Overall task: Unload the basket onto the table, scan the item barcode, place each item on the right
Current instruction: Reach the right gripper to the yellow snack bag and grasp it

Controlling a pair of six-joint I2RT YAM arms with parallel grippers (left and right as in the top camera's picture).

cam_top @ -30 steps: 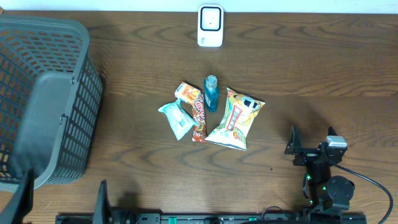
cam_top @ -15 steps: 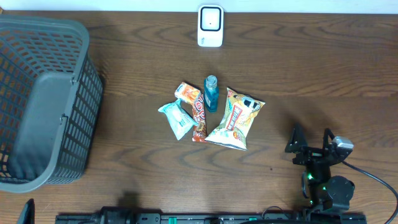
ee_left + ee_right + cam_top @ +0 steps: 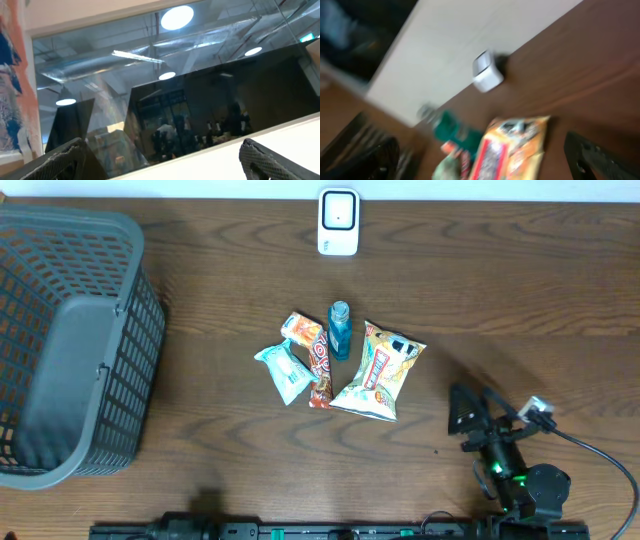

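Note:
Several items lie bunched at the table's middle: a yellow chip bag [image 3: 380, 370], a blue bottle [image 3: 340, 330], a red-and-white bar [image 3: 319, 365], a pale teal packet [image 3: 284, 370] and an orange packet [image 3: 300, 328]. No barcode shows on any of them. The white scanner [image 3: 338, 222] stands at the far edge. My right gripper [image 3: 475, 412] is open and empty, right of the chip bag and turned toward it. Its blurred wrist view shows the chip bag [image 3: 512, 145], bottle [image 3: 447, 125] and scanner [image 3: 486, 72] ahead. My left gripper [image 3: 162, 160] is open and empty, facing a dark window.
A big grey mesh basket [image 3: 70, 340] fills the table's left side. The right arm's base and cable [image 3: 590, 455] sit at the near right edge. A dark rail [image 3: 300, 531] runs along the front edge.
The left fingers have dropped out of the overhead view at the bottom left. My right gripper has swung left toward the items, still open.

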